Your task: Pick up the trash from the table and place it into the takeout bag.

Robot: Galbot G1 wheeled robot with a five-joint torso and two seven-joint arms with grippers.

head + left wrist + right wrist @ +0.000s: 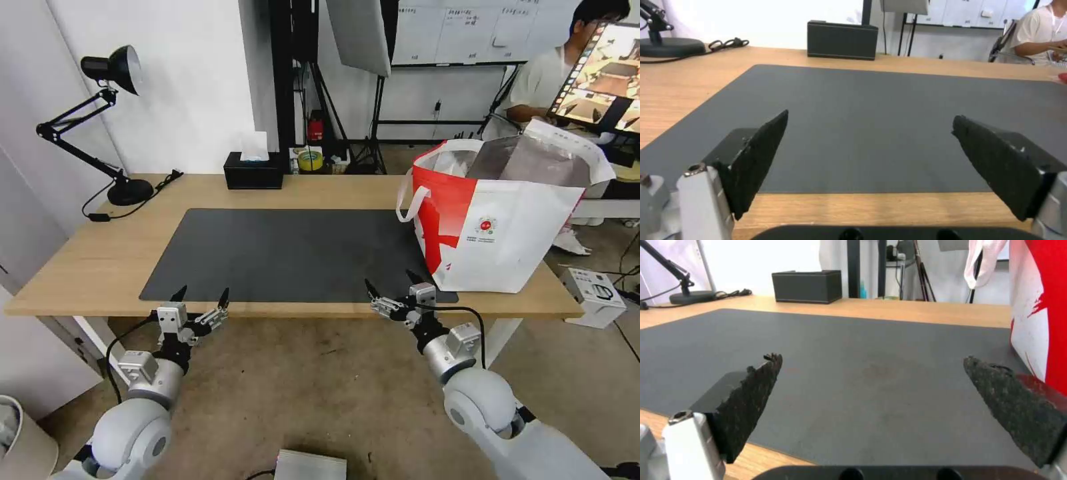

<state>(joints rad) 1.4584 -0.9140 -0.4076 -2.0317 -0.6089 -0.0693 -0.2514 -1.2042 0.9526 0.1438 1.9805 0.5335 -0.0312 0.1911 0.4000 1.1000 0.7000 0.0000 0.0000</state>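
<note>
While both arms hang at the near edge of the bench [100, 267], each pincer is spread wide w/ nothing between its fingers: the left pincer [201, 294] sits just off the front-left corner of the dark grey mat [287, 253], and the right pincer [392, 283] sits near the mat's front-right corner, close to the takeout bag [507, 227]. Seen from the left wrist, the left pincer [869, 125] frames bare mat [871, 116] w/ its black fingers [760, 156] well apart; seen from the right wrist, the right pincer [871, 365] does likewise, w/ the bag's red-and-white wall [1040, 313] just beside one finger. The takeout bag stands upright on the bench's right end, partly on the mat's right edge, mouth open, silver lining showing, a white loop handle hanging on its left side & a small round red logo on its front. A black tissue box [253, 172] sits at the far edge of the bench behind the mat, & a black desk lamp [107, 120] stands at the far-left corner, its cord trailing over the wood.
</note>
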